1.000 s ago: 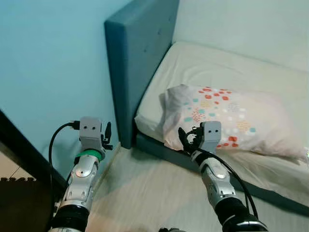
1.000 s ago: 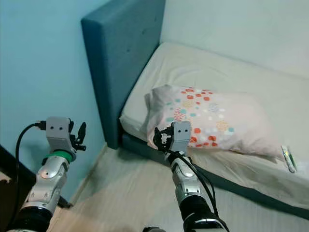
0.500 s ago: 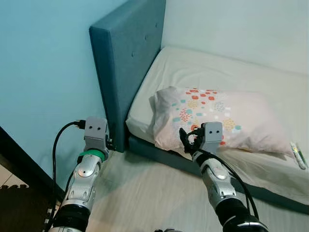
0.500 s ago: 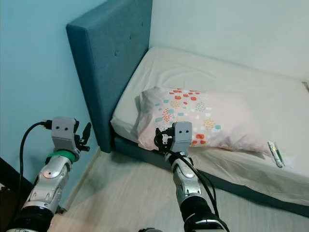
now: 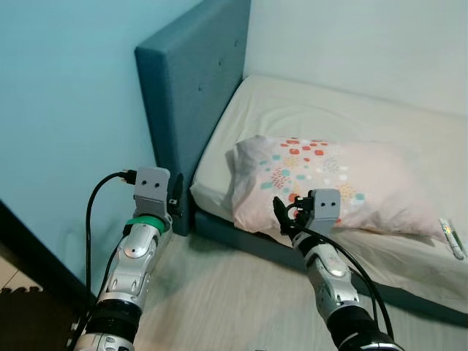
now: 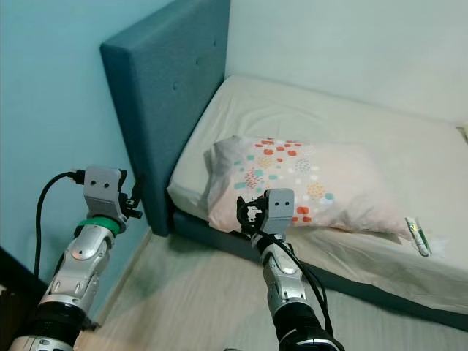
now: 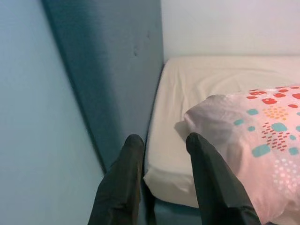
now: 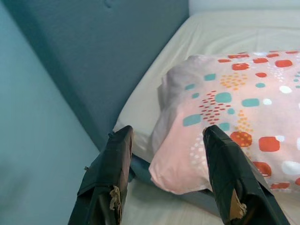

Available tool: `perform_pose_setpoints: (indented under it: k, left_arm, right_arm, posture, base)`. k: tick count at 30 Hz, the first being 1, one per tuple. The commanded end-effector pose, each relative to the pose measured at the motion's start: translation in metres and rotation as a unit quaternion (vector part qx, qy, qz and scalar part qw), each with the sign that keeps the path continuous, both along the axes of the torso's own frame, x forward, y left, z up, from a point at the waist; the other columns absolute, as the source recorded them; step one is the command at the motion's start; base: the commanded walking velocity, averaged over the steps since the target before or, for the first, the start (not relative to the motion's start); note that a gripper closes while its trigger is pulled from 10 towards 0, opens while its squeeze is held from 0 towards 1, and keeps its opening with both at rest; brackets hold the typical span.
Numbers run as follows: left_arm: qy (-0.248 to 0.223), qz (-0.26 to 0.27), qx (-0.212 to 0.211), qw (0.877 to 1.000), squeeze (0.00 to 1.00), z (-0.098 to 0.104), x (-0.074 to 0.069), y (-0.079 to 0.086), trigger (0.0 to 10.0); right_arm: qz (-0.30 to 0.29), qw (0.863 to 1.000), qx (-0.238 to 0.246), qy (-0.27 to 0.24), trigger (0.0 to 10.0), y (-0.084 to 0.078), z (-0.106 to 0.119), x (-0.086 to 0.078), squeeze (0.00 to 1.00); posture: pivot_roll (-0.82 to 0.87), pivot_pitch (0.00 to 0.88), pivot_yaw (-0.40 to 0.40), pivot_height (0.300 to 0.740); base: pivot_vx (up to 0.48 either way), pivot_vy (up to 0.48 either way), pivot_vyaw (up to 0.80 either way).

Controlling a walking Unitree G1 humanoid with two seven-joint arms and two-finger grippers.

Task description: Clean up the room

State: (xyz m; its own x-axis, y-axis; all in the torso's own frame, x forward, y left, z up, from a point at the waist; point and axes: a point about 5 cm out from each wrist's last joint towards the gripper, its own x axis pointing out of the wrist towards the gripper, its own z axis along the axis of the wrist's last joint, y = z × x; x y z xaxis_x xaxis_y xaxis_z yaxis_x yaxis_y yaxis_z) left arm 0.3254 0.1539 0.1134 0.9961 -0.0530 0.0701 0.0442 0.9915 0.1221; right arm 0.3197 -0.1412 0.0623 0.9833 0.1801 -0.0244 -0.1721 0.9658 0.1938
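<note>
Partly cut off at the frame edge, the pillow (image 8: 243,112) lies before the released right claw (image 8: 168,136); left claw (image 7: 161,140) released too.

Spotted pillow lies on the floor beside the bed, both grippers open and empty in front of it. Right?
Not quite. The spotted pillow lies on the mattress, near the headboard, not on the floor; the left eye view shows it. The rest holds: left gripper and right gripper are open and empty in front of it.
</note>
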Motion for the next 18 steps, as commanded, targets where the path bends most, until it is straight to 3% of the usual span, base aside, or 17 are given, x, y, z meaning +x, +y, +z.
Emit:
perform_pose_setpoints:
  k: [1,4,18]
  left_arm:
    - [-0.004,-0.009,-0.004,1.000,0.00,0.0019,0.0007,-0.0049,10.0]
    - [-0.005,-0.009,-0.004,1.000,0.00,0.0021,0.0008,-0.0051,10.0]
    - [-0.005,-0.016,-0.005,1.000,0.00,0.0023,0.0012,-0.0083,10.0]
  right_arm:
    - [-0.007,1.000,0.007,0.014,10.0,-0.0038,-0.0054,-0.0031,0.00]
    - [-0.008,1.000,0.011,0.015,10.0,-0.0039,-0.0054,-0.0029,0.00]
    - [-0.010,1.000,0.004,0.012,10.0,-0.0052,-0.0035,-0.0009,0.00]
  posture:
    - [-0.04,0.014,0.003,0.740]
    - [-0.04,0.013,0.003,0.740]
    - [-0.04,0.013,0.009,0.740]
  base:
    - [0.480,0.000,-0.80]
    - [0.416,0.000,-0.80]
    - [0.387,0.000,0.00]
